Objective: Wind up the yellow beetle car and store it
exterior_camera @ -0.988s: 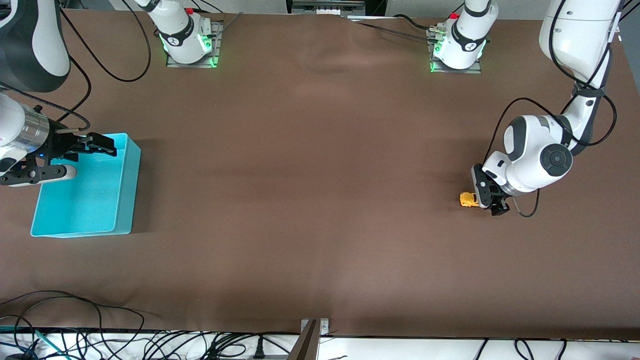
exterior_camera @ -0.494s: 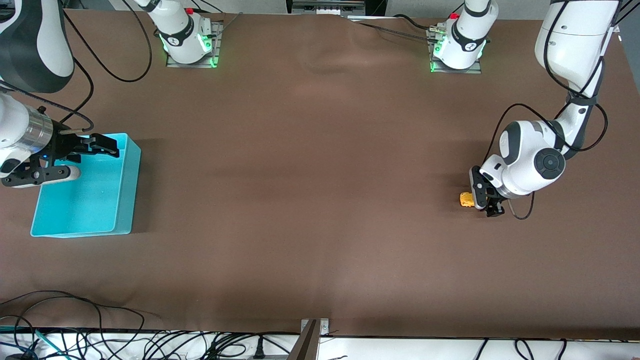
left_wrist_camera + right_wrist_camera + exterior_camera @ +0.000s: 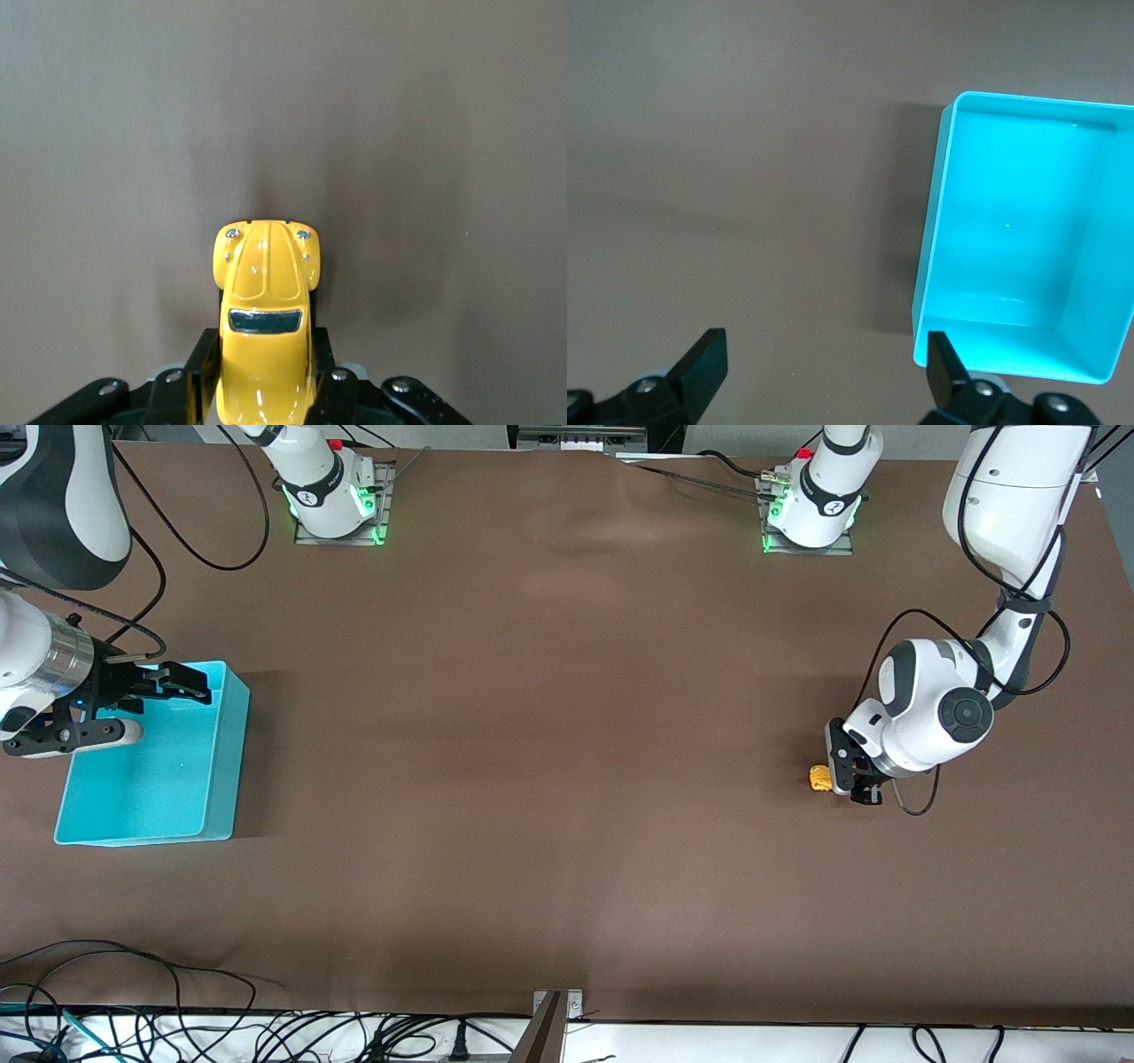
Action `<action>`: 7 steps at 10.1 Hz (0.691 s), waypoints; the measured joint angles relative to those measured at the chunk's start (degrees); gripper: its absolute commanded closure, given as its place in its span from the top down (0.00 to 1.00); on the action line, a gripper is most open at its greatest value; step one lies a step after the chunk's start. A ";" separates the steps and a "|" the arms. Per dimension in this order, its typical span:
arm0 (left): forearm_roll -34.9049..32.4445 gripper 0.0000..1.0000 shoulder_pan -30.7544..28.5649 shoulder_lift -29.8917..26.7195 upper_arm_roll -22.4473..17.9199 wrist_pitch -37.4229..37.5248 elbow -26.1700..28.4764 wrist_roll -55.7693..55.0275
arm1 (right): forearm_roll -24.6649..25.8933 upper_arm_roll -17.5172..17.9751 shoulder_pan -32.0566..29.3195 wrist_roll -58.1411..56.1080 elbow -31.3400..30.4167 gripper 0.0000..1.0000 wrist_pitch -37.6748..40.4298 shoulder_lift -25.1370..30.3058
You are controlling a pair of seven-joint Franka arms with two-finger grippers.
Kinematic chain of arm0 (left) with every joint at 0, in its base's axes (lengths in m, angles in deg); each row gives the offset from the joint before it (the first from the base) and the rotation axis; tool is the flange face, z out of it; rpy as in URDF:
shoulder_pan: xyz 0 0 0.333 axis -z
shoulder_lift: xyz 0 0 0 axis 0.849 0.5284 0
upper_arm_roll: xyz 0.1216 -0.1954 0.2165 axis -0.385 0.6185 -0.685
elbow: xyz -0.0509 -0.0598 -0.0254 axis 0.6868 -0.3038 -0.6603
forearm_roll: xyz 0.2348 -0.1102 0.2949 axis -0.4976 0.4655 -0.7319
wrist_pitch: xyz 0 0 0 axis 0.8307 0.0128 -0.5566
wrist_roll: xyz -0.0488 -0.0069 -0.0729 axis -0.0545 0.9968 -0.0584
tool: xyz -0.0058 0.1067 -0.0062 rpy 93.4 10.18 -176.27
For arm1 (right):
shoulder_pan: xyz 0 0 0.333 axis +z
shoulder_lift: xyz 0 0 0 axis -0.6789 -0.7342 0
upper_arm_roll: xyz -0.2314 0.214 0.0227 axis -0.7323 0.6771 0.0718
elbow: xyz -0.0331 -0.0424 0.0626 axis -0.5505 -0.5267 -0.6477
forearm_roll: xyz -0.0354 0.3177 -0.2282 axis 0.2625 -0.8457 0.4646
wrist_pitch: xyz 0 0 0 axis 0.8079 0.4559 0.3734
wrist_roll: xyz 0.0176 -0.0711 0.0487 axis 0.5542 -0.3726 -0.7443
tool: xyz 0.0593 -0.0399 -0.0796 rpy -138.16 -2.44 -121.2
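Note:
The yellow beetle car point(image 3: 821, 778) sits on the brown table near the left arm's end. My left gripper point(image 3: 852, 777) is low at the table and shut on the car's rear half; the left wrist view shows the car point(image 3: 265, 310) between the black fingers point(image 3: 200, 367), its hood pointing away. The turquoise bin point(image 3: 151, 757) stands at the right arm's end and is empty. My right gripper point(image 3: 177, 682) is open and empty, held over the bin's rim. The right wrist view shows the bin point(image 3: 1019, 239) beside one fingertip point(image 3: 943, 359).
The arm bases point(image 3: 332, 491) with green lights stand along the table's edge farthest from the front camera. Cables point(image 3: 133, 1010) lie along the edge nearest to it. Bare brown table cover point(image 3: 549, 735) lies between the car and the bin.
My left gripper has slid a little toward the right arm's end with the car between its fingers, and the car moved with it. The right arm has barely moved.

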State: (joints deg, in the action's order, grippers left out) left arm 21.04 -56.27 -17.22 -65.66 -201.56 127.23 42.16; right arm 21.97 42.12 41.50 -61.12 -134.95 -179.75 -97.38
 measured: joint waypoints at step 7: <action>0.00 0.00 -0.24 0.11 0.17 0.04 -0.10 2.06 | 0.00 -0.02 -0.01 0.00 0.00 1.00 0.00 -0.02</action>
State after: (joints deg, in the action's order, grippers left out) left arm 21.04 -56.51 -17.11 -65.49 -201.52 127.13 44.22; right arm 21.97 42.10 41.50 -61.12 -134.95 -179.75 -97.40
